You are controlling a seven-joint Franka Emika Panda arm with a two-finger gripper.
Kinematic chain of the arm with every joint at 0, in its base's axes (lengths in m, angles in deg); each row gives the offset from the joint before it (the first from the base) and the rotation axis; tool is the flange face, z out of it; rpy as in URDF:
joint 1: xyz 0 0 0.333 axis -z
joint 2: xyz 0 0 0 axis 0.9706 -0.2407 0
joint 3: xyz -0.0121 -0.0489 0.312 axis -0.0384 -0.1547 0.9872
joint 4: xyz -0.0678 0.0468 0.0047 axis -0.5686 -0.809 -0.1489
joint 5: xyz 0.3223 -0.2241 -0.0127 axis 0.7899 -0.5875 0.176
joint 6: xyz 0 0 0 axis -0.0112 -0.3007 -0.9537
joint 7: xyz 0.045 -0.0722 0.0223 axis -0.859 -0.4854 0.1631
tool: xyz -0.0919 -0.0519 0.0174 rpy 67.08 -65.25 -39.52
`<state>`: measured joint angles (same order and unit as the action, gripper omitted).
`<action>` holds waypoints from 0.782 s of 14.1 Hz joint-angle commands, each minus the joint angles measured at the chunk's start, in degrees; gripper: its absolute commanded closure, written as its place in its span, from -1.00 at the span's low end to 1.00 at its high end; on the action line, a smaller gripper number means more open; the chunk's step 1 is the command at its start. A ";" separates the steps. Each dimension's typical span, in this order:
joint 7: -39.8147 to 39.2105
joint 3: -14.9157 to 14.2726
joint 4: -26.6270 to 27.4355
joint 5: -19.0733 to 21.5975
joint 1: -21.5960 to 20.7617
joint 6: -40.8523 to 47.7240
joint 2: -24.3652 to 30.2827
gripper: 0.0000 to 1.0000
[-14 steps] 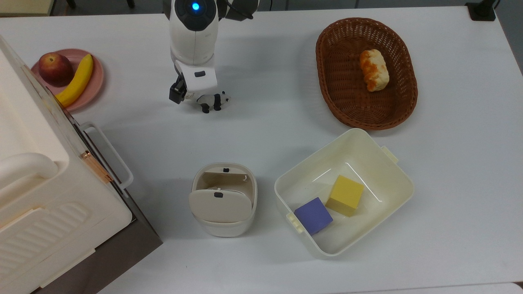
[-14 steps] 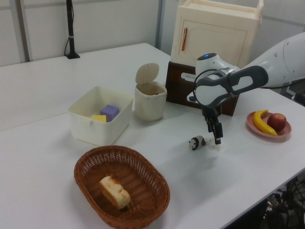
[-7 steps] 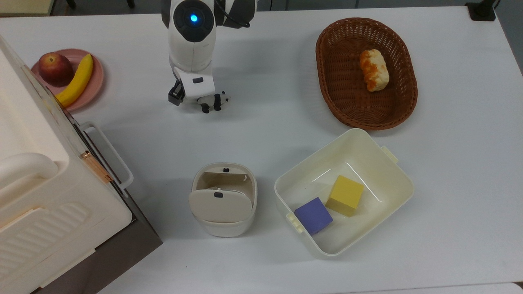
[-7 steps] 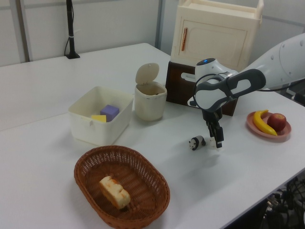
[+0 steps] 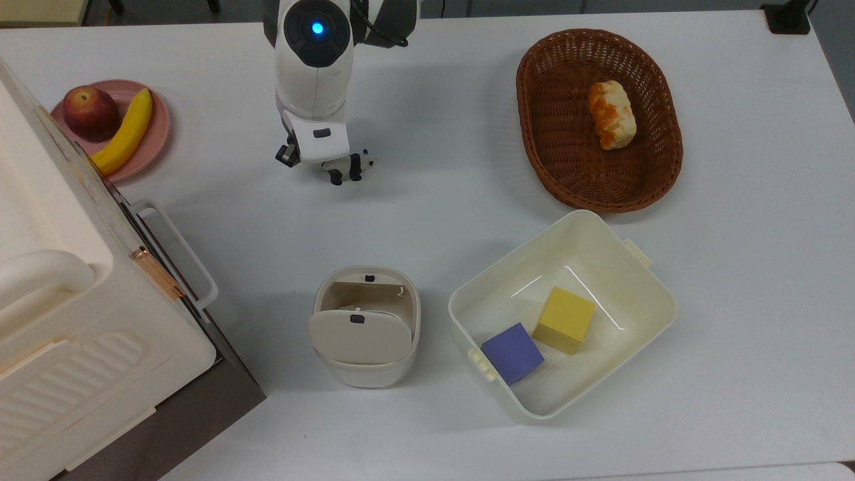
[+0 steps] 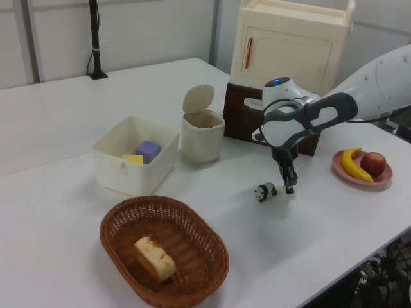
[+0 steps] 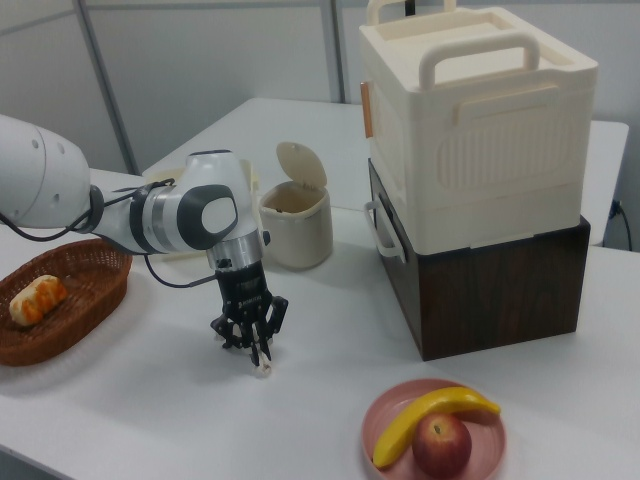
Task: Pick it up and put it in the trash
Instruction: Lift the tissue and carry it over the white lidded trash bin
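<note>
The paper ball (image 7: pixel 262 370) is a small off-white lump on the table, pinched at the tips of my gripper (image 7: pixel 260 358). The gripper points straight down and is shut on it. In the left view the gripper (image 6: pixel 289 187) stands just right of the toy panda (image 6: pixel 264 191), with the ball hidden behind the fingers. In the top view the arm's white hand covers the gripper (image 5: pixel 304 162) and the ball, and the panda (image 5: pixel 349 167) lies right beside it. The trash (image 5: pixel 365 374), a small cream bin with its flap lid tipped open, stands nearer the top view's bottom edge.
A cream tub (image 5: pixel 601 230) holding a yellow and a purple cube sits right of the bin. A wicker basket (image 5: pixel 534 133) holds bread. A pink plate (image 5: pixel 157 133) carries an apple and a banana. A tall cream cabinet (image 5: pixel 60 321) fills the top view's left side.
The gripper has come down to the table beside the panda and its fingers have drawn together on the paper ball. Nothing else has moved.
</note>
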<state>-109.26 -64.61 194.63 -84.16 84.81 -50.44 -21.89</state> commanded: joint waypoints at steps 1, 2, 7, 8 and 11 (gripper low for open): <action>2.44 0.36 -2.76 -0.72 0.49 -1.27 0.15 1.00; 3.40 0.36 -5.04 -0.37 0.66 -1.18 0.15 1.00; 15.69 0.45 -17.70 9.10 0.84 -1.35 0.32 0.99; 17.72 0.54 -18.94 10.00 0.67 -1.36 0.33 0.99; 26.40 0.80 -20.62 11.75 -0.47 -6.68 -0.72 0.98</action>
<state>-90.35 -64.20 174.90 -74.23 85.46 -51.64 -21.68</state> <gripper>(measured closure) 0.841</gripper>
